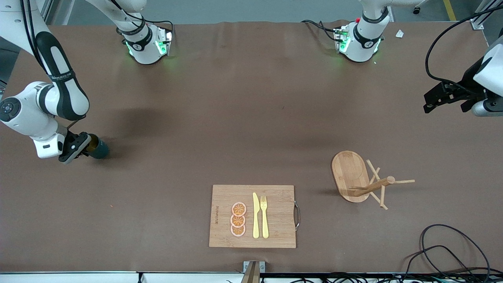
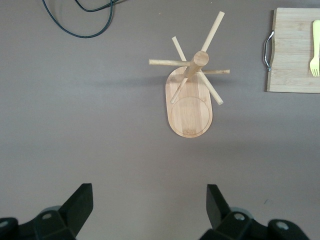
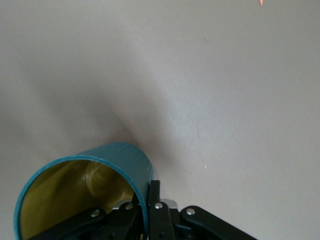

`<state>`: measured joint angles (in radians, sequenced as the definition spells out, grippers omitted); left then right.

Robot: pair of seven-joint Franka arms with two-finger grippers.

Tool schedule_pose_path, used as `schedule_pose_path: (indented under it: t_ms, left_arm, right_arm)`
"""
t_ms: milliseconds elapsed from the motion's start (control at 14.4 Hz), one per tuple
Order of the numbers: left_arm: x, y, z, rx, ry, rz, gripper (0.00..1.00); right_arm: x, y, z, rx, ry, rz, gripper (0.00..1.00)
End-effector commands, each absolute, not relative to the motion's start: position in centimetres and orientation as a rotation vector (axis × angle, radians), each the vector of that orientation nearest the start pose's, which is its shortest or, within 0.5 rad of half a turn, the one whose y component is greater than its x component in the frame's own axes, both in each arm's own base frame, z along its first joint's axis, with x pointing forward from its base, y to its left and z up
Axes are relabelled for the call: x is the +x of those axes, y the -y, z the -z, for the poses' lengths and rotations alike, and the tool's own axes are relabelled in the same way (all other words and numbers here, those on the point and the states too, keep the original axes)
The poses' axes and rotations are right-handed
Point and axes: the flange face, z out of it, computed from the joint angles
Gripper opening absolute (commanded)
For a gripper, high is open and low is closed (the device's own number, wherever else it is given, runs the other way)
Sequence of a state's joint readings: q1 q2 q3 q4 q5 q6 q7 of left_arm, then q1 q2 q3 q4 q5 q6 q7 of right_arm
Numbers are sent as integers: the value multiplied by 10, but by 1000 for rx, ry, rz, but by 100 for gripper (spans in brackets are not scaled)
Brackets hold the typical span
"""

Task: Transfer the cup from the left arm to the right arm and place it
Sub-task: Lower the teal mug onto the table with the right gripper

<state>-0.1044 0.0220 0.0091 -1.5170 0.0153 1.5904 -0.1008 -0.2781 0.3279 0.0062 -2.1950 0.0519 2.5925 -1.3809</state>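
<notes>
The dark teal cup [image 1: 99, 148] with a mustard-yellow inside is at the right arm's end of the table, tilted on its side just above the brown surface. My right gripper [image 1: 83, 147] is shut on the cup's rim wall. In the right wrist view the cup [image 3: 112, 162] fills the corner, with one finger inside and one outside the wall, and my right gripper [image 3: 147, 194] pinches it. The handle is hidden. My left gripper [image 1: 433, 103] waits open and empty in the air over the left arm's end of the table; it also shows in the left wrist view [image 2: 150, 202].
A wooden mug tree [image 1: 372, 185] on an oval base [image 1: 346, 171] stands toward the left arm's end, also in the left wrist view [image 2: 194, 75]. A cutting board [image 1: 279, 232] with a yellow knife [image 1: 256, 216], fork [image 1: 264, 216] and orange slices [image 1: 238, 219] lies near the front edge. Black cables [image 1: 444, 251] lie at the front corner.
</notes>
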Motion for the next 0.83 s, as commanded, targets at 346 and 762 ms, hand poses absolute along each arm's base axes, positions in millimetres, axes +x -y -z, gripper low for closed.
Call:
schedule_pose_path:
  t_ms: [346, 762]
  left_arm:
    - [563, 52, -644, -3133, 17, 79, 100]
    - [563, 53, -644, -3133, 17, 79, 100]
  right_arm:
    - [540, 159, -226, -2587, 1677, 245, 0]
    - [550, 158, -228, -2574, 1668, 241, 54]
